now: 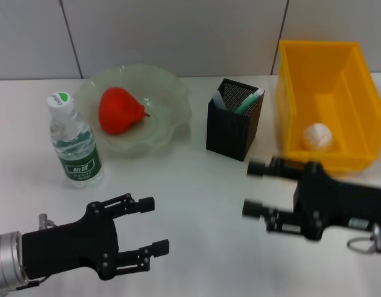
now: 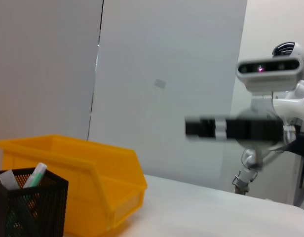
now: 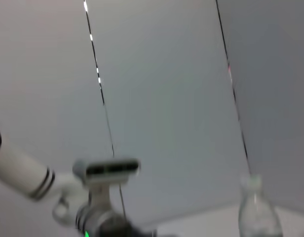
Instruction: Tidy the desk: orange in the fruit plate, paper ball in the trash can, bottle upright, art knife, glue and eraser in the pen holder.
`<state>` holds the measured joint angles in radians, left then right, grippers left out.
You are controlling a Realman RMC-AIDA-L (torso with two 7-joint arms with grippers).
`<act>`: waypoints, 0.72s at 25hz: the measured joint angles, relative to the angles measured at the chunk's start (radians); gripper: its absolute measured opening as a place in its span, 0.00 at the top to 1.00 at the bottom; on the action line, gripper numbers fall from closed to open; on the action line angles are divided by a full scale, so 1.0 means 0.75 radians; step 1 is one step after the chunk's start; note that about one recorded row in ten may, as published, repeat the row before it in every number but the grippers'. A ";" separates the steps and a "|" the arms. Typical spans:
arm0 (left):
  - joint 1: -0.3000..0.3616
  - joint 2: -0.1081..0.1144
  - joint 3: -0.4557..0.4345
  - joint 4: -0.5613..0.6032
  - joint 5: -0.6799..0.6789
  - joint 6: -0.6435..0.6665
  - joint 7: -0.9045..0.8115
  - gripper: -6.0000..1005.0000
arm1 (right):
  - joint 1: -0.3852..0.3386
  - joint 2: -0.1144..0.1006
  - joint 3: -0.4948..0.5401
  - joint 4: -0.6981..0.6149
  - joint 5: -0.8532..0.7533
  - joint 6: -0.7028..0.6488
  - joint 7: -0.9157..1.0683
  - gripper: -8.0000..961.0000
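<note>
Since the orange (image 1: 119, 110) sits in the fruit plate (image 1: 172, 93) and the bottle (image 1: 74, 142) stands upright, both hands, left hand (image 1: 147, 226) and right hand (image 1: 255, 189), hang spread and empty over the near surface (image 1: 196, 204).

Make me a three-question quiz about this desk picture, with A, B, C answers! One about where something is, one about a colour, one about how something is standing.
1. Where is the paper ball?
A. in the trash can
B. in the fruit plate
C. on the desk

2. What colour is the pen holder?
A. yellow
B. black
C. green

3. How is the bottle?
A. lying down
B. upside down
C. standing upright

Answers: 1 A, the white ball lies inside the yellow bin. 2 B, its mesh walls are black. 3 C, its cap points up, beside the plate holding the orange.
</note>
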<state>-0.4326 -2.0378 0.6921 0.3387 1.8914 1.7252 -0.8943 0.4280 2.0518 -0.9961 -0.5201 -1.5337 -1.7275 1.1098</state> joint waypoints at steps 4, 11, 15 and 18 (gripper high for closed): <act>0.003 0.002 0.000 0.024 0.032 -0.004 0.000 0.22 | -0.003 0.001 0.002 0.125 -0.084 0.078 -0.145 0.27; 0.018 0.017 -0.002 0.068 0.093 -0.009 -0.042 0.22 | -0.004 0.006 -0.009 0.173 -0.144 0.163 -0.205 0.27; 0.020 0.031 -0.002 0.075 0.094 -0.004 -0.046 0.22 | -0.003 0.017 -0.011 0.176 -0.161 0.189 -0.221 0.27; 0.021 0.037 -0.001 0.082 0.095 0.000 -0.047 0.22 | -0.002 0.023 -0.006 0.177 -0.163 0.190 -0.224 0.27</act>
<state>-0.4168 -2.0097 0.6915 0.4005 1.9624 1.7254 -0.9296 0.4266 2.0692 -1.0009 -0.3875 -1.6561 -1.5849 0.9418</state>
